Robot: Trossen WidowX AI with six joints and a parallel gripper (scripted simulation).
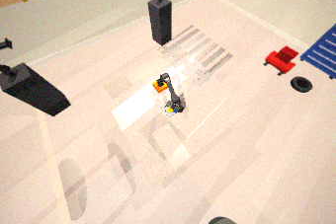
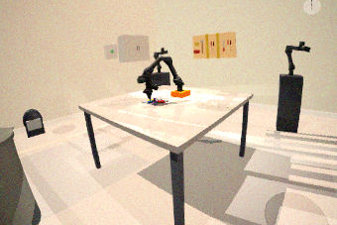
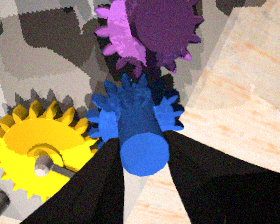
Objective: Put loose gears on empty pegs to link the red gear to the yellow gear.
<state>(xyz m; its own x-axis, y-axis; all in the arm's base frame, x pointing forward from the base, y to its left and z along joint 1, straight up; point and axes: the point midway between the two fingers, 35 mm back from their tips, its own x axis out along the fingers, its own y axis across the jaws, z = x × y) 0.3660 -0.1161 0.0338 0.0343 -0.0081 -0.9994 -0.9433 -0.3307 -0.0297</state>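
Observation:
My gripper [image 3: 141,143] [image 2: 150,98] is shut on the blue gear's round handle. The blue gear [image 3: 107,124] is over the edge area of the grey board [image 3: 47,75]. Its teeth appear close against the purple gear and the yellow gear; whether it sits flat or hangs slightly above cannot be told. The purple gear [image 3: 167,25] stands at the top of the wrist view. The yellow gear [image 3: 30,137] [image 1: 170,110] is at the left, with its black stripe and peg tip showing. The red gear [image 2: 161,101] is small in the exterior view and outside the wrist view. Any peg under the blue gear is hidden.
An orange block [image 1: 159,87] [image 2: 180,94] is at the arm's base on the table [image 2: 173,126]. Part of a dark peg [image 3: 4,200] shows at the wrist view's left edge. Other arms on black pedestals [image 1: 160,22] [image 2: 289,104] stand well away from the table.

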